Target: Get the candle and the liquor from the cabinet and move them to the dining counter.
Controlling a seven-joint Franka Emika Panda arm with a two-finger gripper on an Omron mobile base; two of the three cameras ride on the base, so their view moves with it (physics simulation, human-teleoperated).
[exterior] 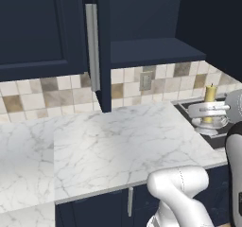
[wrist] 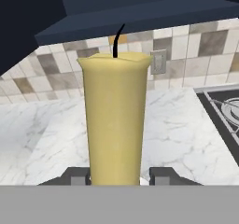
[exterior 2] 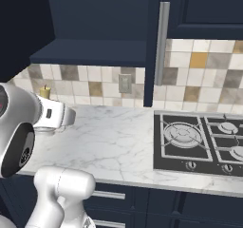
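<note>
Right now you have the candle (wrist: 115, 120) clamped between the fingers (wrist: 77, 176), which sit low on either side of its base, so the yellow column stands tall and upright above the grip with its black wick on top. From the left base view the candle (exterior: 210, 94) rides at the hand above the edge of the stove; from the right base view its tip (exterior 2: 45, 91) peeks over the wrist, in front of the tiled backsplash (exterior 2: 95, 87). The cabinet (exterior 2: 90, 51) hangs open above the marble tabletop (exterior: 118, 141), its lower shelf bare in what you can see. I cannot spot the liquor, nor the dining counter.

Your main risk, as I judge it, is that low grip: a quick swing or a sharp turn of the base could lever the candle over and work it loose. Mind the open cabinet door (exterior: 42, 27) and shelf edge too, since a raised arm could clip them as you pull away.
</note>
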